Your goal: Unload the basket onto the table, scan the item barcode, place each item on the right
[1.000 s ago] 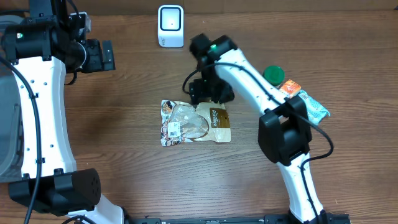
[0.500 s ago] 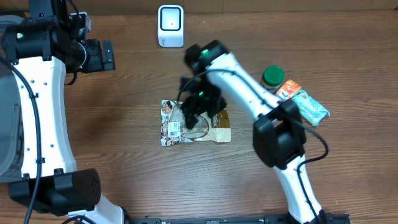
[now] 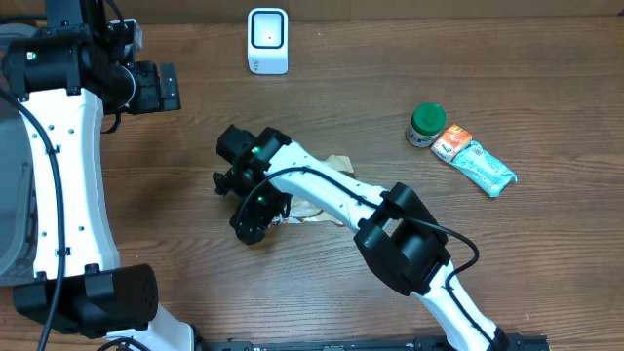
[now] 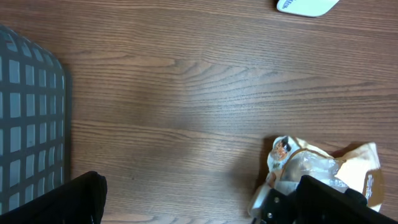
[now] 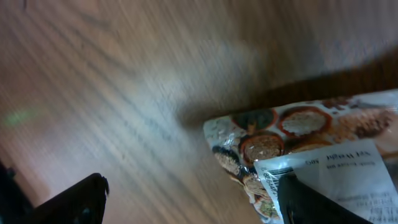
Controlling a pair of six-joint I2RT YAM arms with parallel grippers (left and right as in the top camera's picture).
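Foil and clear film make up the snack pouch [image 5: 292, 134], so it is judged light, soft and slippery, with loose contents that could be crushed by a hard pinch. It is laid flat on the wooden surface [image 3: 175, 166] near the middle, mostly hidden under the right arm in the overhead view, with its white barcode label [image 5: 348, 177] turned up. The right tool [image 5: 189, 196] is held low over the pouch's end nearer the left arm, jaws spread wide and nothing gripped; whether one finger touches the label cannot be told. A hold is best taken on the sealed rim, clear of the label, so the code is neither covered nor creased. The left tool [image 4: 199, 186] is likewise wide open and empty, well apart from the pouch. Bare wood is left between the pouch and the scanner [image 3: 267, 41] at the back edge. A plastic basket [image 4: 28, 124] is set at the far left, and a green-lidded jar [image 3: 426, 123] is kept well to the right.
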